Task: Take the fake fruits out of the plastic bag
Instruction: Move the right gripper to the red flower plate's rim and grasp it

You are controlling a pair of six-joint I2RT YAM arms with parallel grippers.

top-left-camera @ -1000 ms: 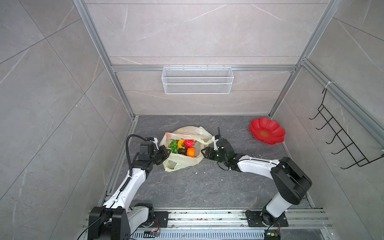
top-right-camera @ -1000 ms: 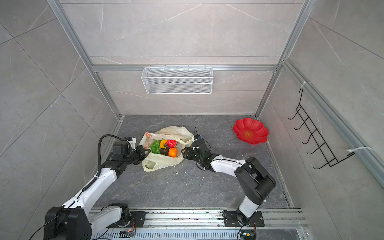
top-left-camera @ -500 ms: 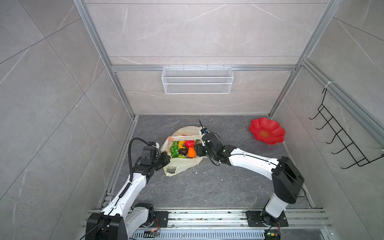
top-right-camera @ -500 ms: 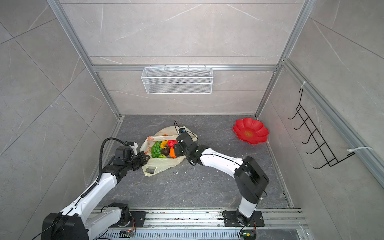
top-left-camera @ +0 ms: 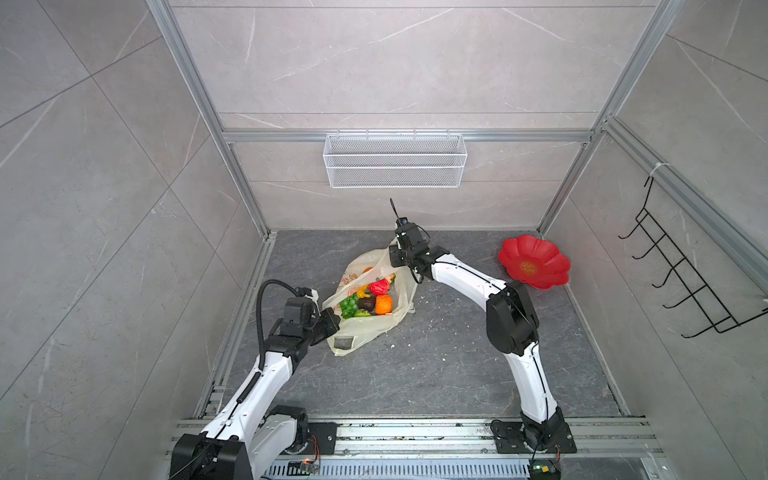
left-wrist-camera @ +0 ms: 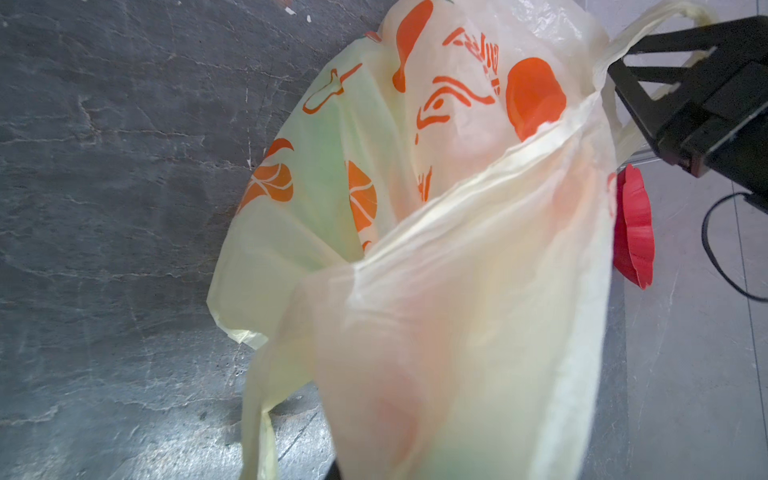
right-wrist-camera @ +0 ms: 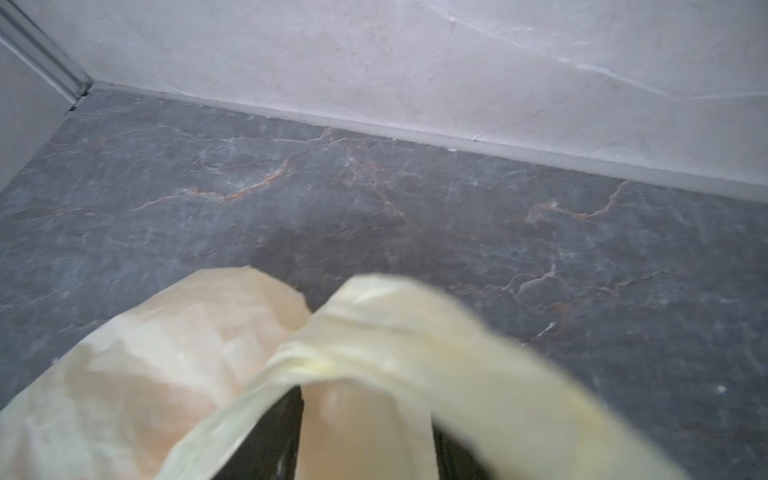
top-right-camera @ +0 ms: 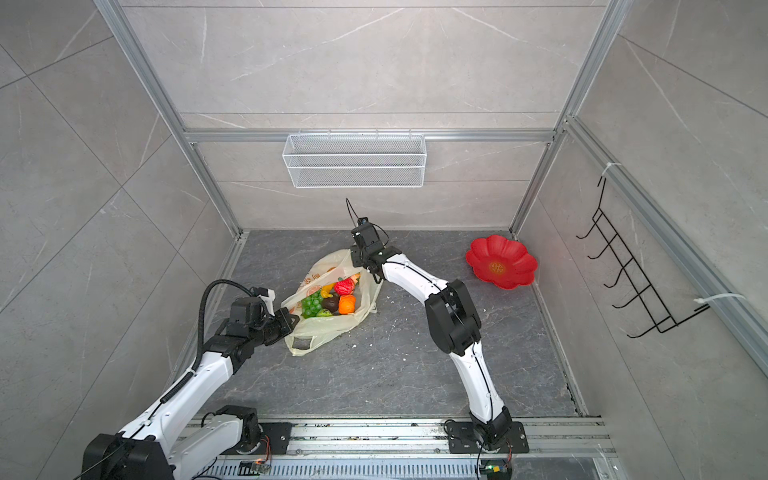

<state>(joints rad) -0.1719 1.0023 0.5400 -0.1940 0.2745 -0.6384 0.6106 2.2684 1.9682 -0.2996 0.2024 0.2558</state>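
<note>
Near the left edge of the tabletop [top-left-camera: 436,365], my left gripper [top-left-camera: 329,326] is clamped tight on the near rim of the bag [top-left-camera: 365,330]. Beyond it the bag sits left of centre, mouth stretched open, with the fruits [top-left-camera: 368,299] all inside. Farther back, my right gripper [top-left-camera: 395,261] holds up the far handle [right-wrist-camera: 374,328]. Plastic covers its jaws, so I cannot tell whether they pinch it or merely hook it. I judge this to be the opening step; next, one arm must let go and reach in. Film smothers the left wrist view, leaving the fruits as mere tints. The dish [top-left-camera: 534,262] sits by the far right edge.
</note>
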